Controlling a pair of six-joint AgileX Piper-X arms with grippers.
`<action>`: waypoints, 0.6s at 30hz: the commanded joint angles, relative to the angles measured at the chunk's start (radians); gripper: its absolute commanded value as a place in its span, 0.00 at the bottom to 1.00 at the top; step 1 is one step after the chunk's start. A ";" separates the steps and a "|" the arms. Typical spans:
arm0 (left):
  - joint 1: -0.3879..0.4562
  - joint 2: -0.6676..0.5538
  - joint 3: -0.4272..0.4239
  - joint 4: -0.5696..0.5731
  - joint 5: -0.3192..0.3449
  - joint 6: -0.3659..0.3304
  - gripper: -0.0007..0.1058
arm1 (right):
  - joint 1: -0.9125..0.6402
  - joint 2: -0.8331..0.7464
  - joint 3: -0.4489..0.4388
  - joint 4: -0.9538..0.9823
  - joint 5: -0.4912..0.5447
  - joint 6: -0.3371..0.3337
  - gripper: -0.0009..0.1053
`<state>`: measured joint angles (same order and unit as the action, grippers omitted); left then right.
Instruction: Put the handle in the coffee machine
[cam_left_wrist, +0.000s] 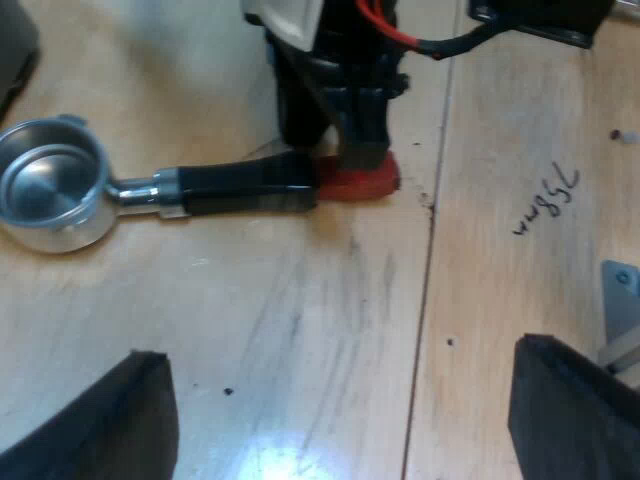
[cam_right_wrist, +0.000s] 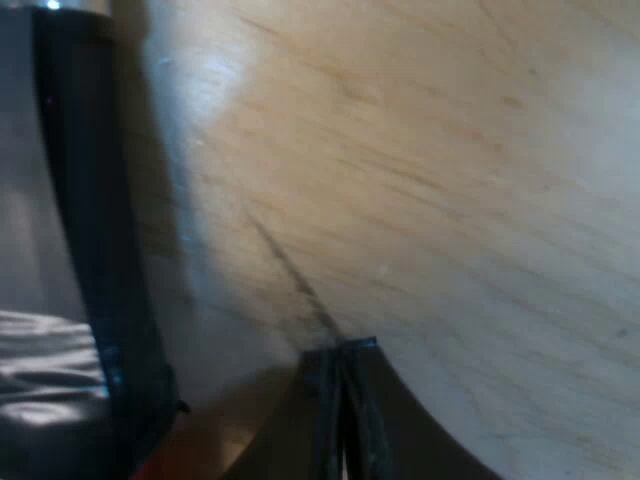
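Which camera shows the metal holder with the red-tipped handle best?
The left wrist view: the whole holder lies on the wooden table, cup to red end, with the right tool at that end. The right wrist view gives a dark close-up strip, perhaps its handle.

Left gripper (cam_left_wrist: 345, 425) hovering low, angling forward, fingers (cam_left_wrist: 110, 425) standing wide apart. Right gripper (cam_right_wrist: 340, 365) pointing steeply down, just ahead of left one, fingertips (cam_right_wrist: 385, 425) pressing tight together.

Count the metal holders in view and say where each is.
1. The metal holder lies loose on the wooden table, with the right gripper at its red end. Another could be hidden beyond these views.
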<state>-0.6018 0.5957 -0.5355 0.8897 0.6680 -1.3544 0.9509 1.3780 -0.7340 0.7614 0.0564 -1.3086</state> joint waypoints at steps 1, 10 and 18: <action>0.031 -0.004 -0.002 0.003 -0.006 -0.008 0.66 | 0.003 0.032 0.012 -0.061 -0.065 -0.012 0.01; 0.035 -0.004 -0.002 0.012 -0.006 -0.008 0.66 | 0.098 0.032 0.012 -0.067 -0.117 0.080 0.01; 0.035 -0.004 -0.002 0.090 -0.065 0.038 0.66 | 0.210 0.032 0.012 -0.122 -0.173 0.199 0.01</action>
<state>-0.5674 0.5957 -0.5355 0.9646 0.6280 -1.3291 1.1346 1.3850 -0.7376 0.6561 -0.0336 -1.1266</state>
